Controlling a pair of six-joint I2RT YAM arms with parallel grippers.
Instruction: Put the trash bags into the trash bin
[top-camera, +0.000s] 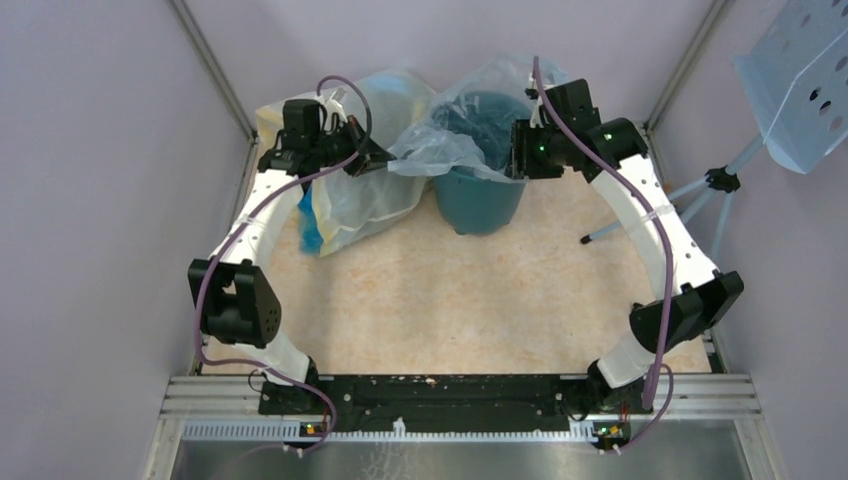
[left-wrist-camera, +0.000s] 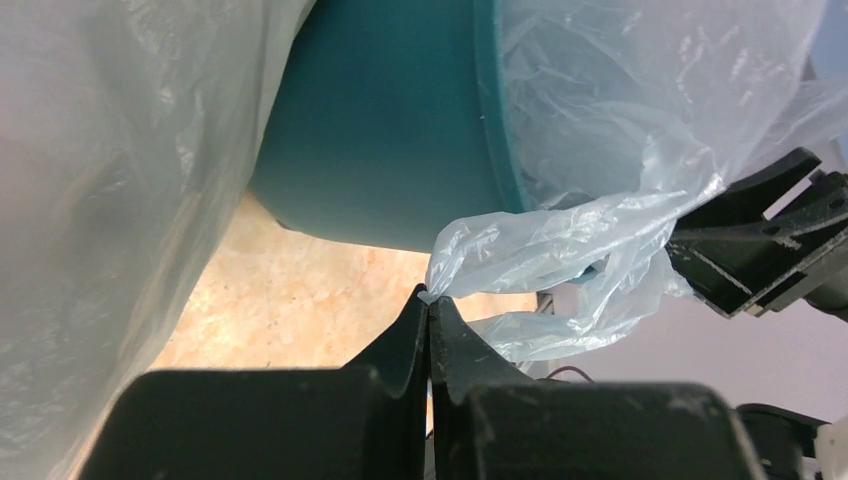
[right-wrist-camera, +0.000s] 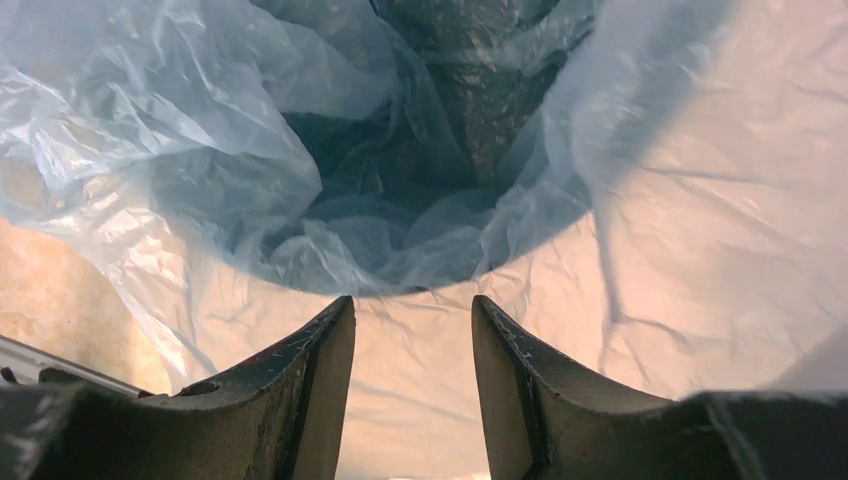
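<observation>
The left gripper (left-wrist-camera: 428, 300) is clenched, its two dark fingertips pressed together on a crumpled corner of the trash bag (left-wrist-camera: 560, 240), a thin, crinkly, see-through pale-blue film. From that pinch the film stretches across to the rim of the trash bin (left-wrist-camera: 390, 120), a smooth dark teal bucket that narrows toward its base. The right gripper (right-wrist-camera: 412, 300) is released: its jaws stand apart just above the bin's mouth, with loose bag film visible between and beyond them. The bag sits in the bin, its wrinkled body sunk inside and its mouth draped over the rim. Just beside the bin, on the left, a large yellowish bag (top-camera: 360, 200) lies on the mottled beige table (top-camera: 450, 300).
</observation>
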